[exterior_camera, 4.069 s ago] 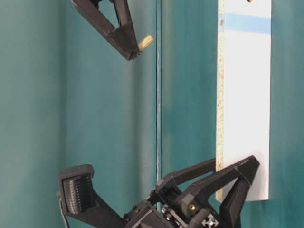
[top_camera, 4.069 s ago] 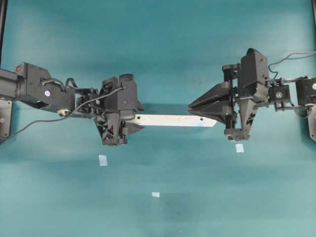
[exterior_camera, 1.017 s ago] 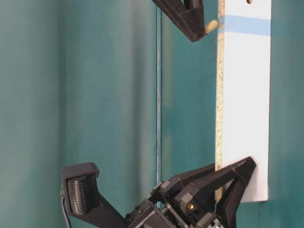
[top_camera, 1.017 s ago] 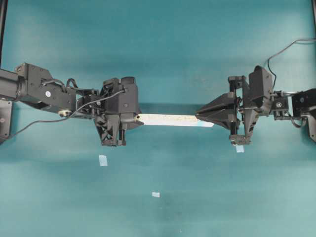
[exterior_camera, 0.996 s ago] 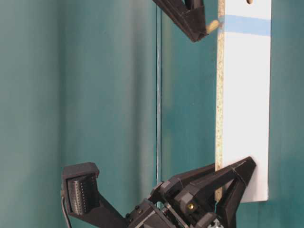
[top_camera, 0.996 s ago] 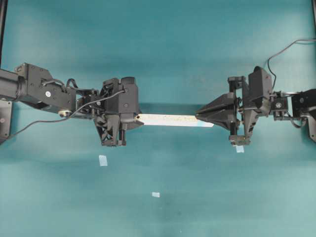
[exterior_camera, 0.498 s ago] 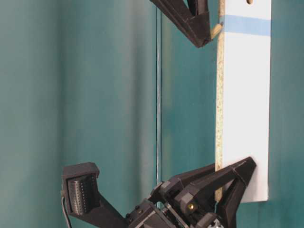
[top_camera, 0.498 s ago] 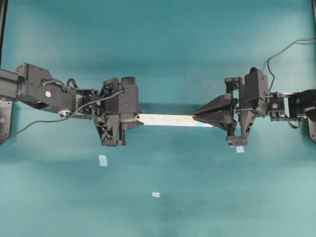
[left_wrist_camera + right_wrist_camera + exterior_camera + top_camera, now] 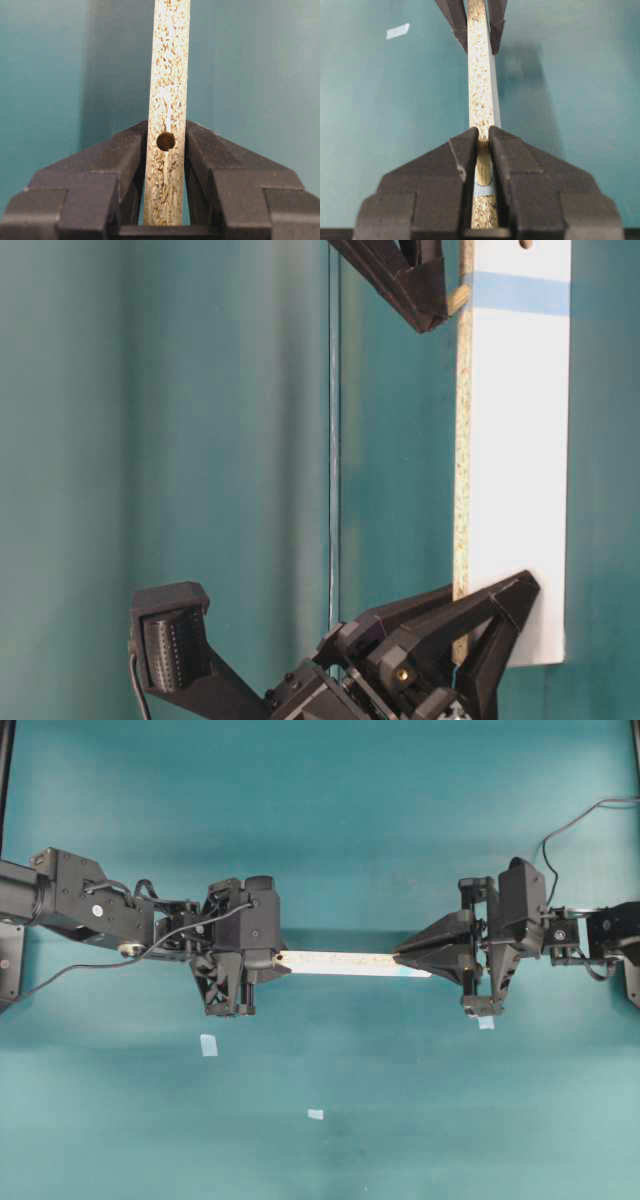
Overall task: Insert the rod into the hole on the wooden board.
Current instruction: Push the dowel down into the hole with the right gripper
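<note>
Board: the wooden board [image 9: 345, 963] stands on the teal table [image 9: 330, 830], turned on edge, running across the middle of the overhead view.
Left gripper: the left gripper [image 9: 166, 150] has its jaws partly closed and clamped on the board's plain end, one finger pressing each broad face; a dark hole in the speckled edge sits between the fingers in the left wrist view.
Right gripper: the right gripper [image 9: 483, 145] has its jaws nearly closed, pinching the rod [image 9: 483, 167] between the fingers at the lower centre of the right wrist view.
Rod position: the rod tip [image 9: 458, 298] sits at the board's speckled edge level with the light-blue mark [image 9: 520, 293], top of the table-level view; touching or just short, I cannot tell.
Target hole: not visible in any view here; it likely lies in that edge beside the blue mark, hidden under the fingers and rod.
Seated: probably not yet, since much of the rod's length shows.
Doing it well: keep the rod square to the edge; push gently along its axis; left arm holds firm as a brace.
Watch for: the rod tilting in the pinch and jamming on the rim.
Other: tape squares [image 9: 208, 1044] on the table, well apart from the work.
</note>
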